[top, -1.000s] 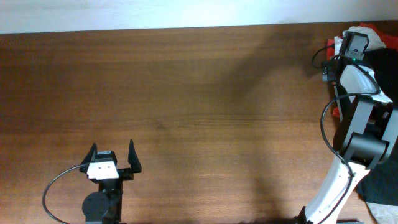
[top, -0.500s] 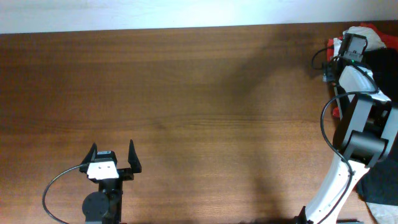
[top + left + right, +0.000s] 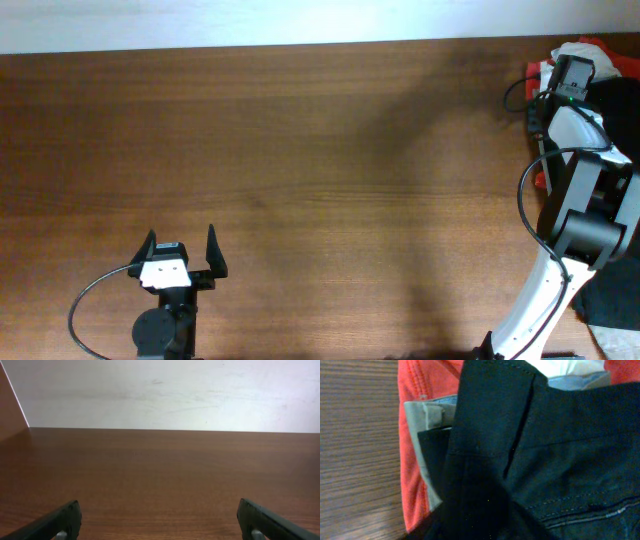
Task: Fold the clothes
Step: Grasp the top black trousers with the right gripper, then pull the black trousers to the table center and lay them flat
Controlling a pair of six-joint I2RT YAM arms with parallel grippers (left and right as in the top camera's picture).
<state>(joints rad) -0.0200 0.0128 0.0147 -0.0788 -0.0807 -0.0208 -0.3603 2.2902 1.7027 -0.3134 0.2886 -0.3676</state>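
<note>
The clothes lie in a pile at the table's far right edge. In the right wrist view a plain black garment with a seam fills most of the frame. It lies on a red garment, a grey one and a white one. My right gripper is pressed down into this pile; its fingers are lost in the dark bunched black fabric, so its jaw state does not show. My left gripper stands open near the front left, nothing between its fingers.
The brown wooden table stretches between both arms. A pale wall runs along its far edge. The right arm's white links and cable stand at the right side, with more dark fabric beside its base.
My right gripper has edged slightly to the right over the pile. The left arm has not moved.
</note>
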